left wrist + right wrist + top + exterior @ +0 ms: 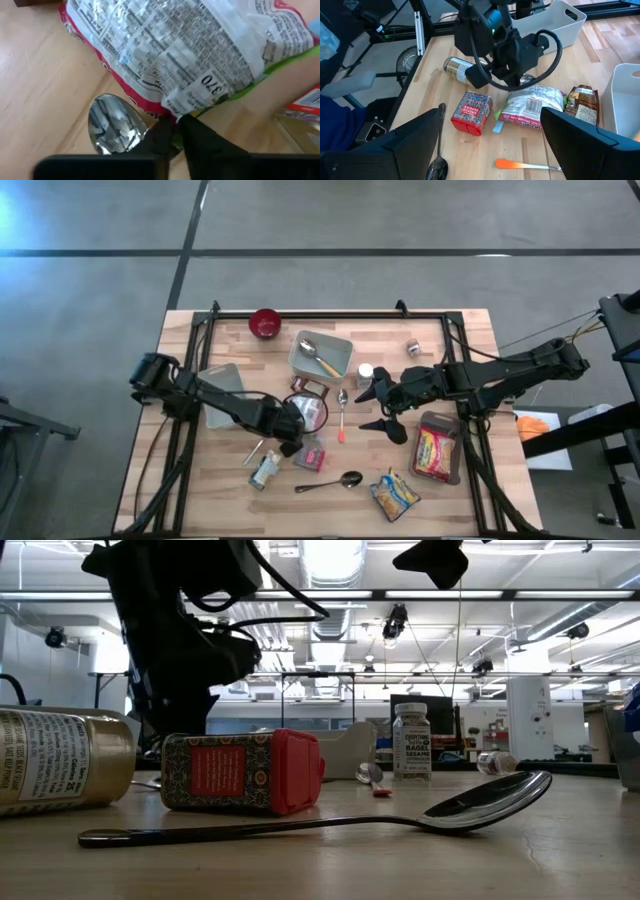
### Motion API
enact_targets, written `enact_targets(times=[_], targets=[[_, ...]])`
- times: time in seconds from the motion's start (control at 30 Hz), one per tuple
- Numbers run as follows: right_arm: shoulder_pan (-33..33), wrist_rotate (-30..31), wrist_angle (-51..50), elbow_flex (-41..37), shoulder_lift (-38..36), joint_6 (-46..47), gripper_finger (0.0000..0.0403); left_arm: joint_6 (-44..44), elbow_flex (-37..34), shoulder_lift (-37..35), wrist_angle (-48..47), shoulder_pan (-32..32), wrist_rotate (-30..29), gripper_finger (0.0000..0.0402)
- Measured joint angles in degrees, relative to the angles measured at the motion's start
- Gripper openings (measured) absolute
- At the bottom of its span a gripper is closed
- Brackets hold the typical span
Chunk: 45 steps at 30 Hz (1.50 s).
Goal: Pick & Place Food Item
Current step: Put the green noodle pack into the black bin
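Overhead, the left tool (290,428) reaches in to the food packet (310,412) at mid-bench, just near-side of the grey bin (345,346). The right tool (380,405) hangs to the packet's right with its fingers spread wide and nothing between them. An orange-handled spoon (341,415) lies between the two.

Level with the bench (560,860), the left arm's dark bulk stands behind a red spice box (240,772) and a toppled jar (60,760). A long spoon (480,802) fills the foreground, and the packet itself is hidden.

From the left wrist, the left tool (177,122) appears pinched narrow on the very edge of the food packet (175,50), beside a spoon bowl (116,125). That thin bite on crinkled film is likely to slip, so the lift should go slow and straight up, keeping the spoon out of the pinch.

From the right wrist, the food packet (532,107) lies flat between the spice box (471,112) and a brown pouch (582,102). Rising clear of both before travelling looks the safe course.
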Motion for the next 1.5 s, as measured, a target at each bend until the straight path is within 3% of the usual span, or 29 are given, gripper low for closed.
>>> enact_targets(times=[0.07, 0.17, 0.7, 0.9, 1.2, 1.37, 1.5], targets=[[0.0, 0.0, 0.0, 0.0, 0.0, 0.0, 0.0343, 0.5, 0.0, 0.1, 0.0, 0.0, 0.0, 0.001], [0.0, 0.0, 0.0, 0.0, 0.0, 0.0, 0.0343, 1.5, 0.0, -0.3, 0.0, 0.0, 0.0, 0.0003], [0.0, 0.2, 1.1, 1.8, 0.0, -0.6, 0.0343, 5.8, 0.0, -9.4, 0.2, -0.3, -2.0, 0.0], [0.0, 4.2, 2.0, 1.7, 0.8, -3.5, 0.0343, 9.5, 0.0, -14.3, 3.6, -0.3, -5.0, 0.0], [0.0, 5.1, 2.2, 3.9, 9.4, -13.6, 0.0343, 13.7, 0.0, -17.6, 6.4, 0.3, -8.4, 0.0], [0.0, 5.2, 1.1, 8.0, 16.5, -10.9, 0.0343, 14.0, 0.0, -18.4, 7.0, 0.6, -10.4, 0.0], [-0.1, 6.8, -6.3, 14.6, 22.3, -4.8, 0.0343, 14.7, 0.0, -18.7, 7.2, 0.9, -10.6, 0.0]])
